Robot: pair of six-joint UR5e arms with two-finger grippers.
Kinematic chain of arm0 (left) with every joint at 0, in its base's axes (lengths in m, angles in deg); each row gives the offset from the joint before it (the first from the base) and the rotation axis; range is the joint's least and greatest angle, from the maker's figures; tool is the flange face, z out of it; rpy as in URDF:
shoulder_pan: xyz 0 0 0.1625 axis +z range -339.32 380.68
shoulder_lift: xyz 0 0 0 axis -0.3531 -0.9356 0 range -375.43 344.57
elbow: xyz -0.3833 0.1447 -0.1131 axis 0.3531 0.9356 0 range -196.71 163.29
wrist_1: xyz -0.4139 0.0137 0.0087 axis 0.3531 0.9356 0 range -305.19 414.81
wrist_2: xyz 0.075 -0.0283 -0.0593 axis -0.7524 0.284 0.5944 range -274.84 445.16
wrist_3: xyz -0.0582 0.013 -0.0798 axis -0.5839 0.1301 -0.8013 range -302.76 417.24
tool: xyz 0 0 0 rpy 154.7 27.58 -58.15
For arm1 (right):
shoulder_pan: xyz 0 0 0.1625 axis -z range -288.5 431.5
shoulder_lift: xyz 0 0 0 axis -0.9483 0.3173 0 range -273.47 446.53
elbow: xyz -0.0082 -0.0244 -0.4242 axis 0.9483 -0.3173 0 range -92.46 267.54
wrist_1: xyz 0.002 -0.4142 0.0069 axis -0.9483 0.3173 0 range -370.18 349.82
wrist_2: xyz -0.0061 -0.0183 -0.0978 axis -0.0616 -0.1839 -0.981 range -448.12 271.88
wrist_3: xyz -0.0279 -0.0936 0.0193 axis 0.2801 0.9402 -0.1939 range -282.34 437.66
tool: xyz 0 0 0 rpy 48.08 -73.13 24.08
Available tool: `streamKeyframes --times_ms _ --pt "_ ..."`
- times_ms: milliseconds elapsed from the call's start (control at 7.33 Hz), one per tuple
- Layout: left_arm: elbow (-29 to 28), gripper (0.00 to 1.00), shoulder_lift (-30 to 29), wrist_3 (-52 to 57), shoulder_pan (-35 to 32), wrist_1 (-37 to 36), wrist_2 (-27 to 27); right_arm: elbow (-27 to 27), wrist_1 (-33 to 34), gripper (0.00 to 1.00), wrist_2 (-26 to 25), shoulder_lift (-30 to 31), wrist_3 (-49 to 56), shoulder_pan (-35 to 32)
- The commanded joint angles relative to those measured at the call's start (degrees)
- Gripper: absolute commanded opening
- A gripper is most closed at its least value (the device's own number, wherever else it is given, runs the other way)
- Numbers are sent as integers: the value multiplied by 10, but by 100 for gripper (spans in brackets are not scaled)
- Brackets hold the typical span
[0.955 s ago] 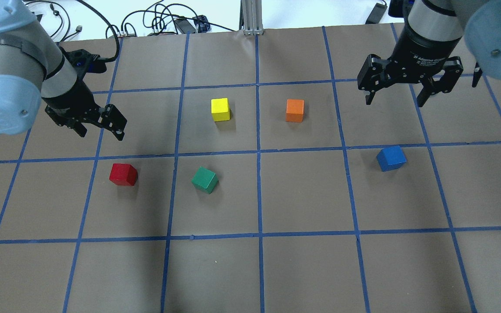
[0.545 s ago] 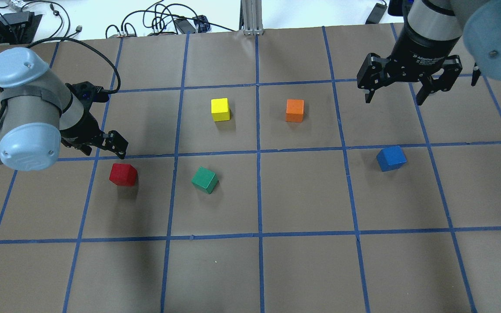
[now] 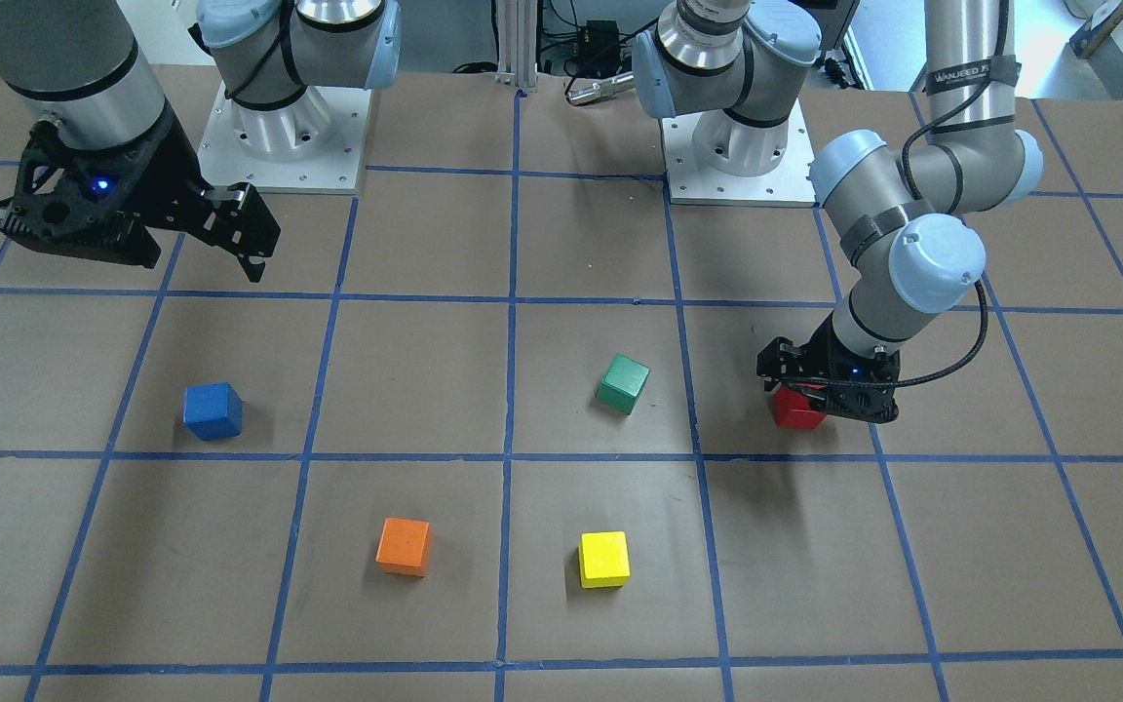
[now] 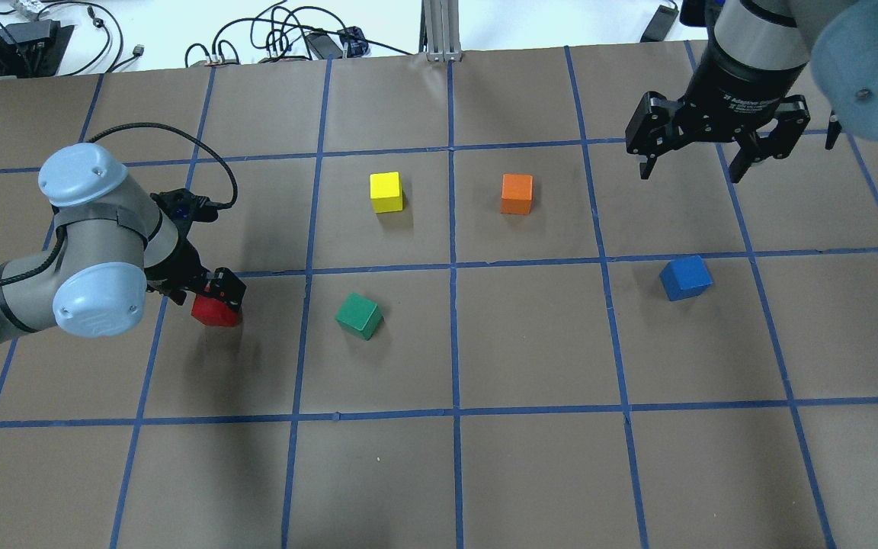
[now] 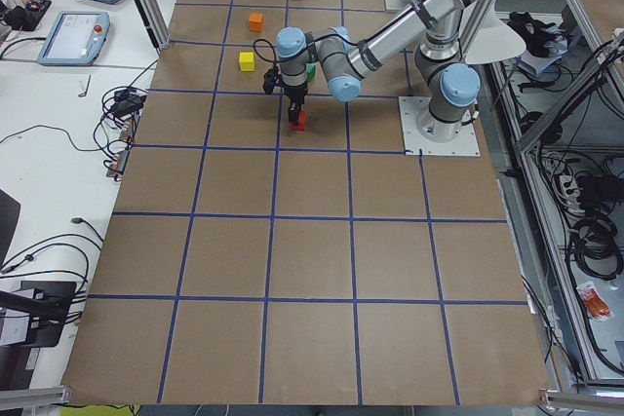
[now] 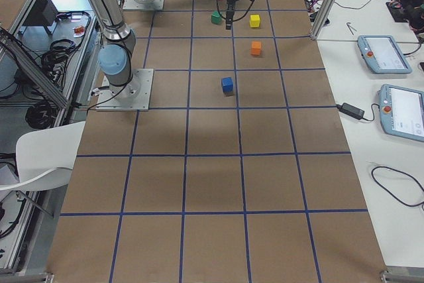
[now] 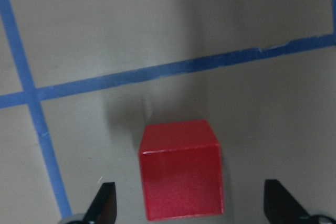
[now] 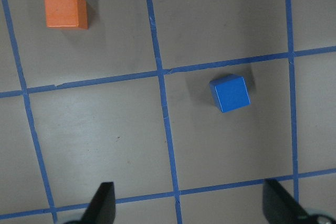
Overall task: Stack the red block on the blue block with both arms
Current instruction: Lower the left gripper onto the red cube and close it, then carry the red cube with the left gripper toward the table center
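Red block (image 4: 216, 313): sat on the brown table (image 4: 530, 473), left of centre in the overhead frame, below the wide-spread jaws of the left gripper (image 4: 204, 296), whose fingers (image 7: 105, 203) were still above it. Blue block (image 4: 685, 277): lay right of centre, well apart from the right gripper (image 4: 690, 171), which hung at upper right with jaws wide and empty. Green block (image 4: 359, 316), yellow block (image 4: 386, 191) and orange block (image 4: 516, 194): sat mid-frame.

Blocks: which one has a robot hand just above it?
The red block. The left hand is coming down just above it, fingers open; the right hand hangs far from any.
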Motion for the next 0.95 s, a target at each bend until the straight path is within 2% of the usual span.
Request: streamKeyframes --times_ms 0,136,273,545,818 --pt "13 63 -25 10 1 -88 -4 3 -2 100 -1 0 -1 0" --pt "12 34 -25 10 0 -90 -5 8 0 100 -1 1 -1 1" --pt "6 26 -14 6 -6 -90 -5 8 0 100 -1 1 -2 1" --pt "-41 26 7 -40 -54 -57 0 9 0 100 -1 1 -2 1" --pt "-133 26 -4 -178 -161 24 0 9 0 100 -1 1 -2 0"
